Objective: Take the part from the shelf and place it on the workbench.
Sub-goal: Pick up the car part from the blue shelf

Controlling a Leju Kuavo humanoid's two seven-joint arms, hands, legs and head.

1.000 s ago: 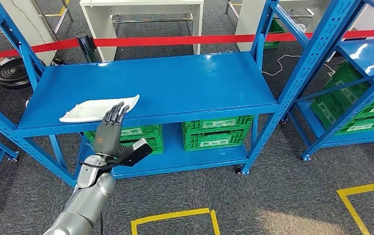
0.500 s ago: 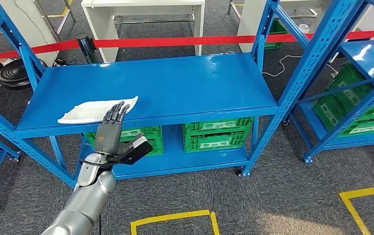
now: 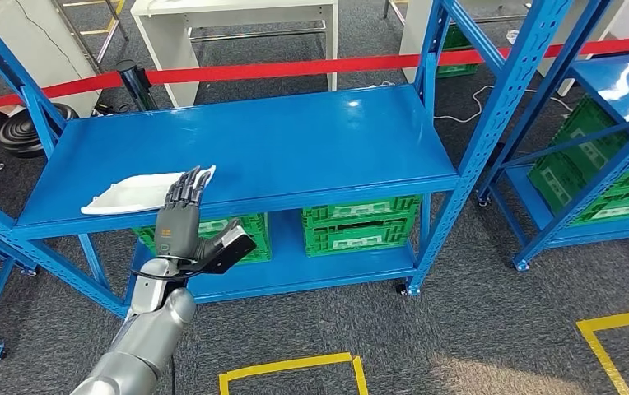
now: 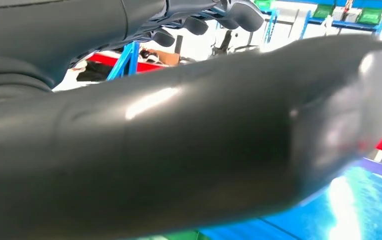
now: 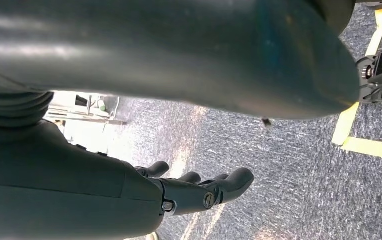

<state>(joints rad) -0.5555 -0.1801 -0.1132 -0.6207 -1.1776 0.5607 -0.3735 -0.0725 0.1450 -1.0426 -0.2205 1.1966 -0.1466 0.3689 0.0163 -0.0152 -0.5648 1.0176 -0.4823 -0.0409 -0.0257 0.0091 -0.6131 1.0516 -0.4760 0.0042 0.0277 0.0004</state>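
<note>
A flat white part (image 3: 126, 193) lies on the left front of the blue shelf's (image 3: 295, 148) upper board. My left hand (image 3: 184, 222) is raised in front of the shelf edge, fingers straight and apart, thumb out to the side, fingertips over the part's right end; whether they touch it I cannot tell. It holds nothing. The left wrist view shows the thick thumb (image 4: 204, 130) and dark fingers (image 4: 219, 12) spread above the blue board. My right hand (image 5: 189, 192) hangs over grey floor with fingers loosely extended and nothing in it.
Green crates (image 3: 361, 226) sit on the lower shelf board. A second blue rack (image 3: 616, 148) with green crates stands at the right. A red barrier tape (image 3: 295, 67) runs behind the shelf, with white tables (image 3: 237, 25) beyond. Yellow floor marks (image 3: 291, 366) lie on grey carpet.
The whole view has shifted slightly, so the camera moved. My left hand has crept a little forward toward the white part's right end.
</note>
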